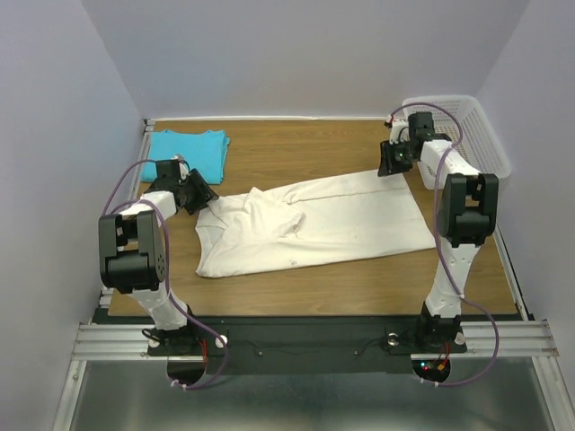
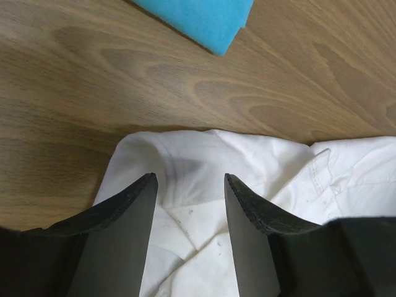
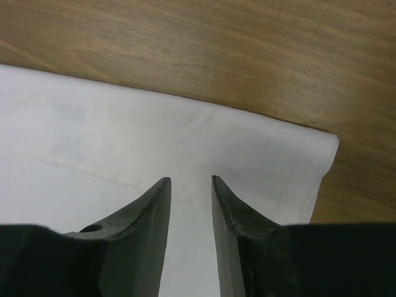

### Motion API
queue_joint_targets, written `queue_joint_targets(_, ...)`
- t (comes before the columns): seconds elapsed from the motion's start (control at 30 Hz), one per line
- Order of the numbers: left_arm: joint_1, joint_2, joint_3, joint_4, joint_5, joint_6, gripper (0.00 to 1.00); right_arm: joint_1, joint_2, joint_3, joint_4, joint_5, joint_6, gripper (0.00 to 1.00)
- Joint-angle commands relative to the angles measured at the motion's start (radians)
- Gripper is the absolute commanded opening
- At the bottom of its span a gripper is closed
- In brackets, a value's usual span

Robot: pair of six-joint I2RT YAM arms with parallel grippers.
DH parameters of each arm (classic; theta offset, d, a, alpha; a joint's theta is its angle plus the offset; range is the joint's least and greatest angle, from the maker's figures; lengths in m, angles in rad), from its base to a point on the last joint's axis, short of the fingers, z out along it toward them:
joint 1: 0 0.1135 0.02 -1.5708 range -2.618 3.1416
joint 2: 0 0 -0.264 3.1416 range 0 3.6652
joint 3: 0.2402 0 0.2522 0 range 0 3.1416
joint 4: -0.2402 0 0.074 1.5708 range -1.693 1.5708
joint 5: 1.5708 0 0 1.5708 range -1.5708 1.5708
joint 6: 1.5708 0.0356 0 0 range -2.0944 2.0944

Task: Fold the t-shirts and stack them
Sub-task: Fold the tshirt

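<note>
The cream t-shirt (image 1: 314,220) lies spread lengthwise across the middle of the wooden table, rumpled at its left end. The turquoise t-shirt (image 1: 187,151) lies folded at the back left. My left gripper (image 1: 205,199) hovers over the cream t-shirt's crumpled left end (image 2: 260,161), jaws apart with cloth showing between them (image 2: 190,179). A corner of the turquoise t-shirt (image 2: 204,18) shows beyond it. My right gripper (image 1: 388,166) is low over the far right corner of the cream t-shirt (image 3: 124,136), its jaws (image 3: 190,179) narrowly open just inside the hem.
A white perforated basket (image 1: 467,126) stands at the back right corner, close behind the right arm. Bare wood (image 1: 359,278) runs along the near side of the table. Walls enclose the left, back and right sides.
</note>
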Motion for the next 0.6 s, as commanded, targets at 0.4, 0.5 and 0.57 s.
queue_joint_targets(0.4,0.003,0.066,0.075,0.018,0.116,0.031,0.25,0.010,0.085,0.057,0.028,0.094,0.022,0.37)
queue_joint_targets(0.5,0.004,0.080,0.085,0.017,0.125,0.034,0.12,0.009,0.090,0.052,0.028,0.103,0.017,0.37)
queue_joint_targets(0.57,0.012,0.091,0.095,0.012,0.127,0.039,0.05,0.009,0.094,0.048,0.028,0.109,0.013,0.37)
